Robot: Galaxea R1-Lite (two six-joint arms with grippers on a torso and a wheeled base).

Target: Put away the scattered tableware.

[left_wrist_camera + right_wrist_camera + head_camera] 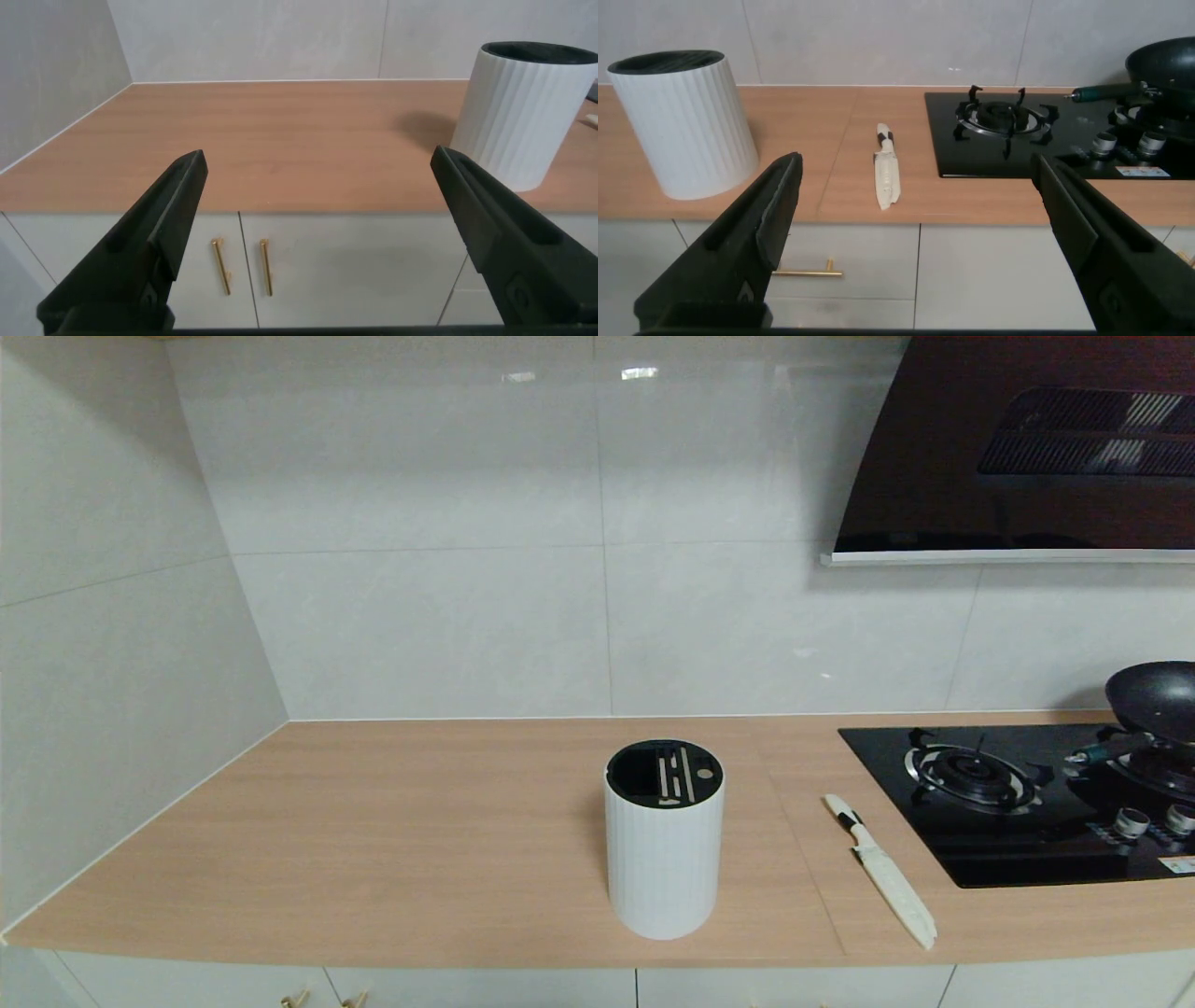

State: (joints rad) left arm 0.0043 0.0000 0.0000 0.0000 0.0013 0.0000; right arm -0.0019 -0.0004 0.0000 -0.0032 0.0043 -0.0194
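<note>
Right pincer point(915, 163) (jaws wide apart) short of counter point(813, 201), knife point(886, 173) straight ahead

holder point(664, 840) on counter point(373, 840), middle | knife point(879, 870) right of it | hob point(990, 845) beyond knife | wok point(1158, 698) on hob

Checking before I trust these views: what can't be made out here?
White ribbed cylindrical holder: slot depths too dark in the head view; its own wall hides the inside in both wrist views.
Black wok: cut off by the head view's right edge.
White knife: too small to tell blade from sheath.
</note>
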